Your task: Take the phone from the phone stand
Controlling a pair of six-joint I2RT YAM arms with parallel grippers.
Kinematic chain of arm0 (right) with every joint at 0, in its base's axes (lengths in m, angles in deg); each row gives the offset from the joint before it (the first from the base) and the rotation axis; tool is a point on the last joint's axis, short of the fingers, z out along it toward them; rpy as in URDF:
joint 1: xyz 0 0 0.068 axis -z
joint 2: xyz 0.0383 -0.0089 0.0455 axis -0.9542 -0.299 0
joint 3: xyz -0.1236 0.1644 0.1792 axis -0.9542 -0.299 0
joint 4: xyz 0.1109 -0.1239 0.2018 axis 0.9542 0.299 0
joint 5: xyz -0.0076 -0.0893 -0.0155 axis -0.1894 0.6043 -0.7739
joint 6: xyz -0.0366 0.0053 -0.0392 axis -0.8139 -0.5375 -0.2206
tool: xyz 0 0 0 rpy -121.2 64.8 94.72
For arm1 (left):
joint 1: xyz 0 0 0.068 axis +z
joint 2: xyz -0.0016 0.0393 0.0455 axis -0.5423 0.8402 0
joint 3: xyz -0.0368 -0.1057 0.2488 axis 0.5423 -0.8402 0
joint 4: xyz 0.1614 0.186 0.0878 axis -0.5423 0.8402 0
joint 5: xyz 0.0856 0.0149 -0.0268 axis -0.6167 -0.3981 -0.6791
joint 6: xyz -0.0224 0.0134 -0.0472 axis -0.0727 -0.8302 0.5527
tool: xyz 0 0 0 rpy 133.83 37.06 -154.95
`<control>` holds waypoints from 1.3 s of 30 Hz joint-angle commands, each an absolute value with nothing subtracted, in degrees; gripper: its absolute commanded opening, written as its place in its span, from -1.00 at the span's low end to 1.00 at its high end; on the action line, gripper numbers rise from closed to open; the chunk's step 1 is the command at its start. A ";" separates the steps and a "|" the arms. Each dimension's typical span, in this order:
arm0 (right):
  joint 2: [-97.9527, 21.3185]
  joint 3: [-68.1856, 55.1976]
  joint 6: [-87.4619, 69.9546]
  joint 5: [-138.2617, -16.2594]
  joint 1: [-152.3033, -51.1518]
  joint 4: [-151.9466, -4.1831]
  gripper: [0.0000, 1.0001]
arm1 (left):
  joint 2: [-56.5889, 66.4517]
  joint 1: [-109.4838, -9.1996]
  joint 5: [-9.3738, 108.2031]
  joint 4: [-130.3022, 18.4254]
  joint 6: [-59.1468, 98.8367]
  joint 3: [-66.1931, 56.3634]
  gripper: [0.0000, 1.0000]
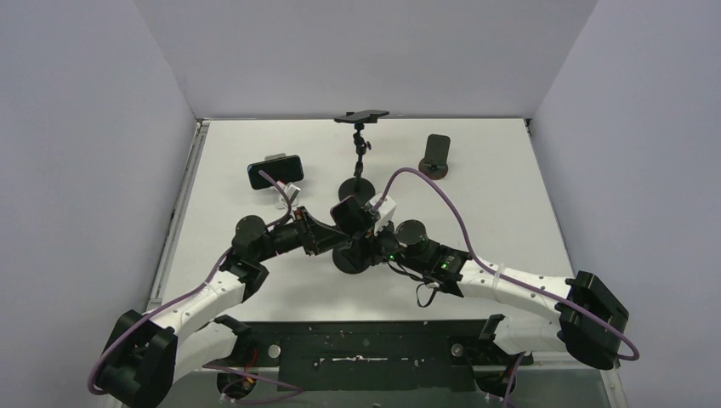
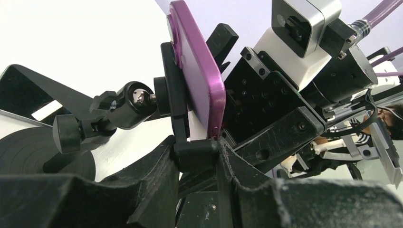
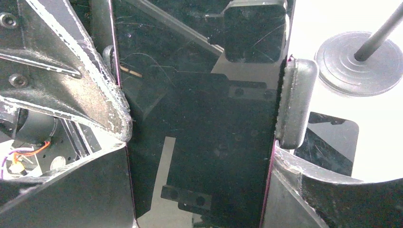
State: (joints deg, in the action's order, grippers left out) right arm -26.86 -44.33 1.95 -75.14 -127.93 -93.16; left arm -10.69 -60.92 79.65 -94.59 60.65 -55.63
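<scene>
right gripper (image 3: 202, 145) pinches both phone (image 3: 199, 85) edges (stand pad (image 3: 297, 102) crowds one); left gripper (image 2: 196, 153) clamps the phone stand (image 2: 133, 102).

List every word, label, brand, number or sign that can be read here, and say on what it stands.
No text can be read.
Purple-cased phone with dark glass screen: reflections only, no print.
Black plastic phone stand: no marking visible.
Black phone on the rear left stand: too small to tell.
</scene>
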 commanded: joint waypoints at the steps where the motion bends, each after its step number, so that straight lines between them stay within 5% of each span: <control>1: -24.72 -45.65 3.64 -76.21 -126.08 -93.53 -1.00 | -11.35 -57.50 82.74 -93.29 60.87 -56.19 -0.53; 11: -25.17 -45.48 4.03 -77.85 -125.95 -94.04 -1.00 | -12.16 -57.28 83.54 -93.12 60.71 -56.25 0.08; 25: -25.34 -45.53 3.94 -79.66 -126.02 -94.13 -1.00 | -11.99 -57.28 81.95 -95.62 61.61 -53.97 0.08; 29: -25.40 -45.39 4.25 -80.80 -126.11 -94.67 -1.00 | -11.29 -57.28 81.41 -95.58 61.24 -53.77 -0.08; 35: -24.59 -45.68 5.63 -83.45 -126.14 -95.93 -1.00 | -10.71 -57.28 79.39 -93.01 59.18 -53.94 -0.73; 39: -24.41 -45.57 6.07 -84.38 -126.19 -96.05 -1.00 | -10.64 -57.28 78.46 -92.69 59.13 -53.98 -0.86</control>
